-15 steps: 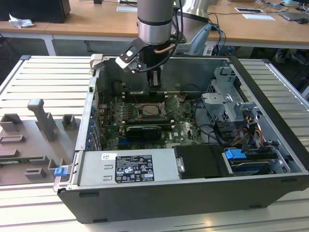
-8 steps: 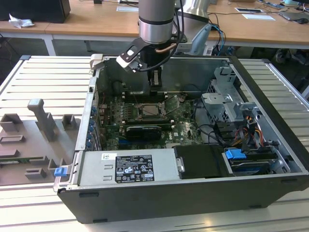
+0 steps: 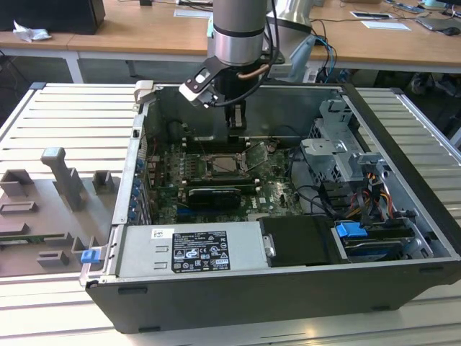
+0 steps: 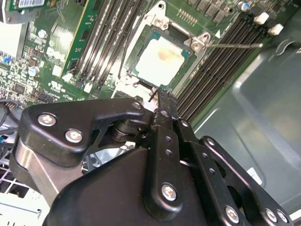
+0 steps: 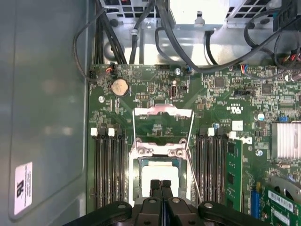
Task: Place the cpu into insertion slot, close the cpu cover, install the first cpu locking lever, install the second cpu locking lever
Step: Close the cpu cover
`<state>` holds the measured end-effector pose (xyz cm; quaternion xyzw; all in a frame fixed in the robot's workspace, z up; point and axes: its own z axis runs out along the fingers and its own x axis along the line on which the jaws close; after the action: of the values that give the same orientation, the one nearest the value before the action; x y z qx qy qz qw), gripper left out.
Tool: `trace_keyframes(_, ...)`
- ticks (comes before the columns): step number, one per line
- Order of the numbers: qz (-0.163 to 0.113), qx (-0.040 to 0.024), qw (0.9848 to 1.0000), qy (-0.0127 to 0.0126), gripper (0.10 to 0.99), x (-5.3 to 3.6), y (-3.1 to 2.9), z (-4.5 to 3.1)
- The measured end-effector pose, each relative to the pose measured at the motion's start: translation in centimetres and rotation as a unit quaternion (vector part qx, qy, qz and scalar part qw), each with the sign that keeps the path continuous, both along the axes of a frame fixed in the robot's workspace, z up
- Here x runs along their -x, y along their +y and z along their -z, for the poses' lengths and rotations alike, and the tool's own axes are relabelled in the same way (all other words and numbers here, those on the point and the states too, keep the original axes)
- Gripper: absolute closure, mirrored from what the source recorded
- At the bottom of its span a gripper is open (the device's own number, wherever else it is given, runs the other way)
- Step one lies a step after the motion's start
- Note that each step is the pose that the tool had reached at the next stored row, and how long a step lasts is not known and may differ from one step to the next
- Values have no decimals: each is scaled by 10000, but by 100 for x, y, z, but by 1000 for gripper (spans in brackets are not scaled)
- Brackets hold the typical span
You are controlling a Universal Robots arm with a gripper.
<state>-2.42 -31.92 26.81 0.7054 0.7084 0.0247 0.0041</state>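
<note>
The gripper's black body is closest in both wrist views, its two fingers pressed together with nothing visible between them. The chip lies flat in the socket, pale face up. In the first wrist view the fingertips overlap the chip's face; whether they touch it cannot be told.

The second wrist view shows the chip with a brownish smear on its face, and the fingertips are just off one edge of the socket's rim. The first wrist view shows the cover plate swung open beyond the socket. Thin wire levers run beside it, and memory slots flank both sides.

In the exterior view the arm reaches straight down into the open computer case, with the gripper pointing down near the socket.
</note>
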Motion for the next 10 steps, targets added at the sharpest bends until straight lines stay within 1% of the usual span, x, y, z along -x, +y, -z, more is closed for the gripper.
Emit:
trace_keyframes(4,0,0,10000,0,980,-68,0,2)
trace_keyframes(10,1,0,10000,3,980,-130,-7,11)
